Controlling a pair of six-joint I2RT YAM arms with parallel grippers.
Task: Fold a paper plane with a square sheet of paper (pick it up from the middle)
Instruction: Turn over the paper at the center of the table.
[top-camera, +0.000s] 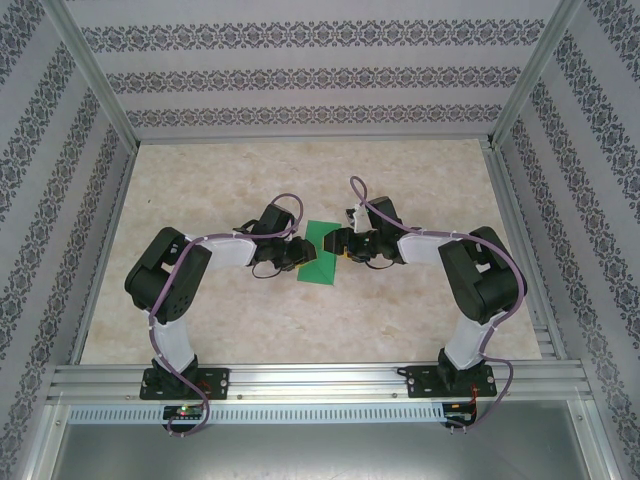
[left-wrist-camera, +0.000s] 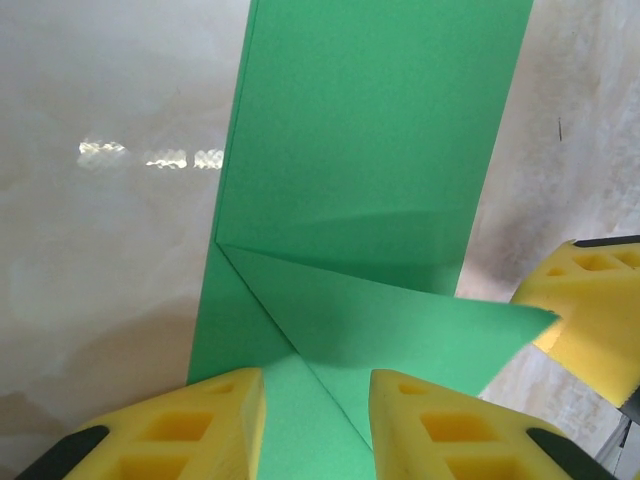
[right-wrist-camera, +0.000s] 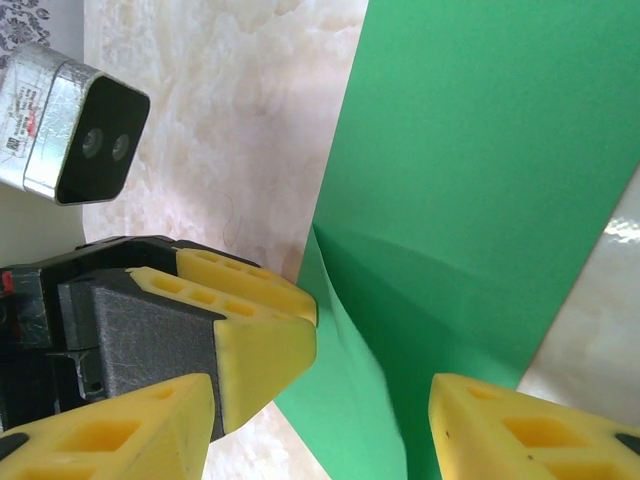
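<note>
Green sheet of paper (top-camera: 321, 252) is lying on the table (top-camera: 400, 330), midway between the two arms. One corner flap (left-wrist-camera: 400, 330) is folded across it and seems to be lifting a little. The left claw (left-wrist-camera: 315, 385) is standing partly spread, its fingers straddling the sheet's near end, likely to steady it while the crease is made. The right claw (right-wrist-camera: 325, 390) is hanging wide apart over the opposite edge and gripping nothing, probably placed to press the flap flat.

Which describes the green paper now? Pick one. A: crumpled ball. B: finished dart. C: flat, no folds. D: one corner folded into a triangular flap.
D: the square sheet of paper shows a diagonal crease with a triangular flap lying over it.
</note>
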